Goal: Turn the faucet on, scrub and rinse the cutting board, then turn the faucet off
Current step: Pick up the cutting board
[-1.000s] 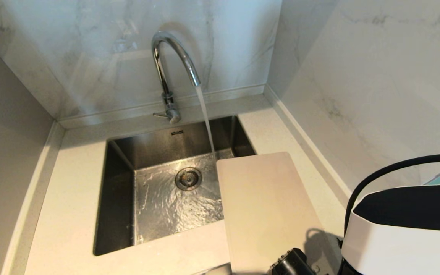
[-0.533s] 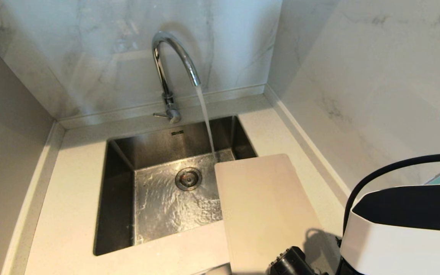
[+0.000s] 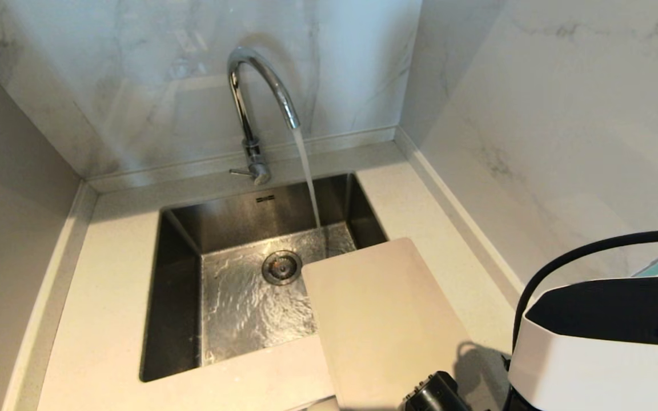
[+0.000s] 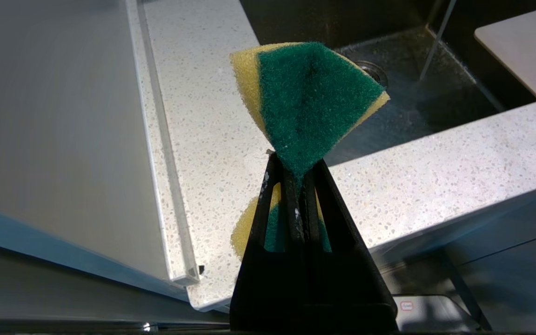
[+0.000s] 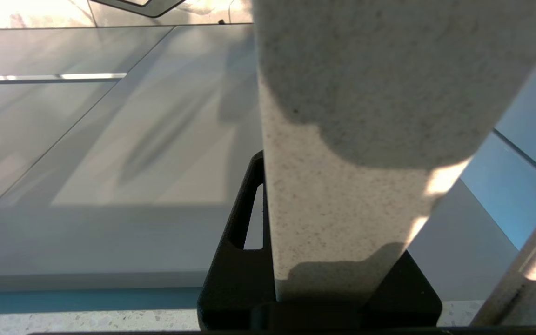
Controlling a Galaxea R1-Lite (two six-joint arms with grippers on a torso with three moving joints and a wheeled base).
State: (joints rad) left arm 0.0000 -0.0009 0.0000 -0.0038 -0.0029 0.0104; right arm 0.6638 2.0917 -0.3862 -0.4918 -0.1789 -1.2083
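Note:
The chrome faucet [image 3: 255, 97] stands behind the sink and a stream of water [image 3: 308, 177] runs from its spout into the basin. The beige cutting board [image 3: 380, 319] lies at the sink's right side, its far end overhanging the basin just in front of the stream. My right gripper [image 5: 319, 195] is shut on the board's [image 5: 351, 163] near end; only its black body [image 3: 434, 394] shows at the head view's bottom edge. My left gripper [image 4: 296, 163] is shut on a green and yellow sponge [image 4: 310, 97] and hangs off the speckled counter's front left, outside the head view.
The steel sink [image 3: 180, 285] has a round drain [image 3: 281, 266] and a wet floor. Speckled counter [image 3: 106, 319] surrounds it, with marble walls at the back and right. My right arm's white and black housing [image 3: 603, 342] fills the lower right corner.
The cutting board's far end has swung left, further over the basin and closer to the drain. The water keeps running and the camera has not shifted.

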